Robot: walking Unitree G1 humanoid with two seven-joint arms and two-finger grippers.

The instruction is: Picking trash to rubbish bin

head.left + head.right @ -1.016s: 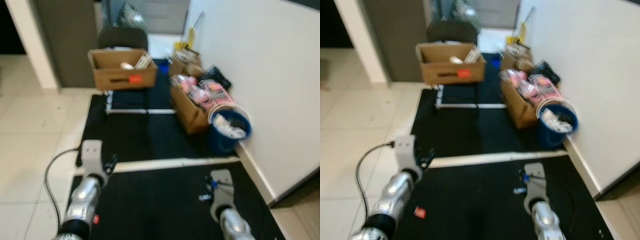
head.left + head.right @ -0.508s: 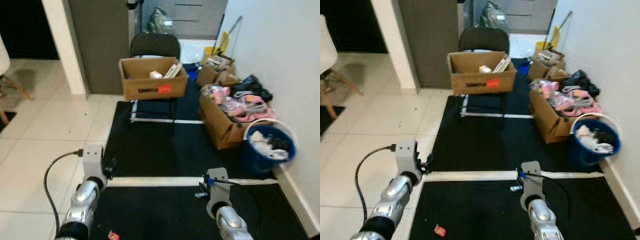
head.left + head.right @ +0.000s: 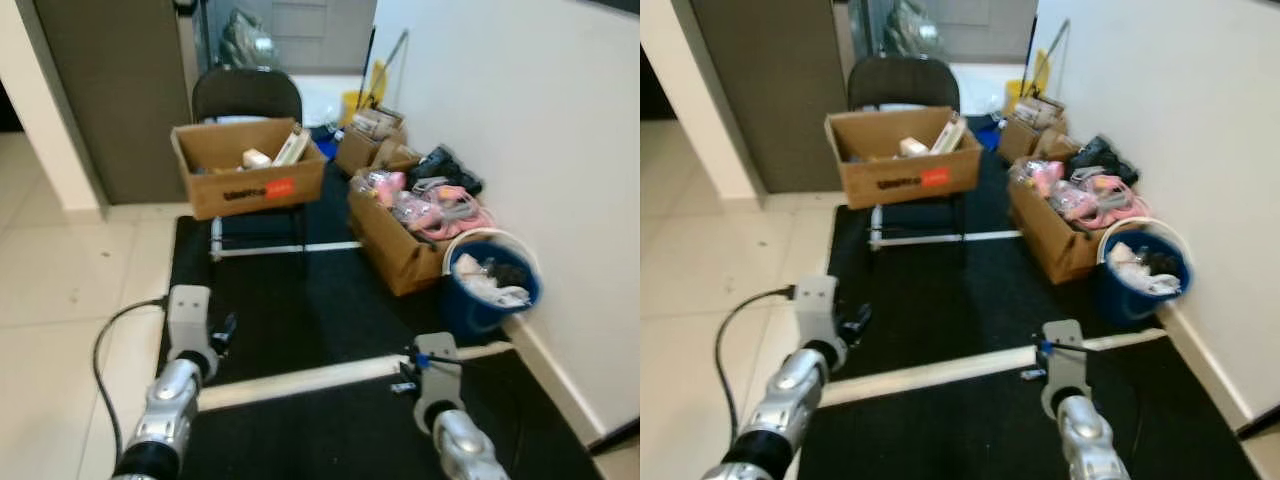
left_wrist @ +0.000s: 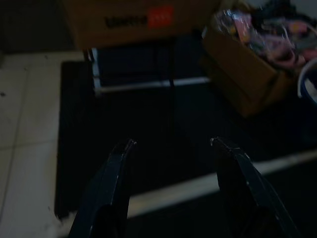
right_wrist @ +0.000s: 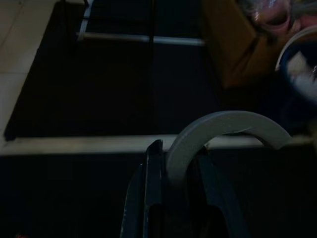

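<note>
Grey curved scrap [image 5: 223, 130] pinched in my right hand [image 5: 173, 163]; left hand [image 4: 171, 148] wide open, empty. I judge this the carry: blue bin [image 3: 490, 285] far right, approach next.

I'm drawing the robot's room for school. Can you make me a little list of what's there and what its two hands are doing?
floor: black mats on pale tiles
bin: blue rubbish bin by the white wall, already holding trash
boxes: a cardboard box on a black chair; an open box of pink things beside the bin
left gripper: jaws open, holding nothing
right gripper: jaws shut on a grey curved piece
</note>
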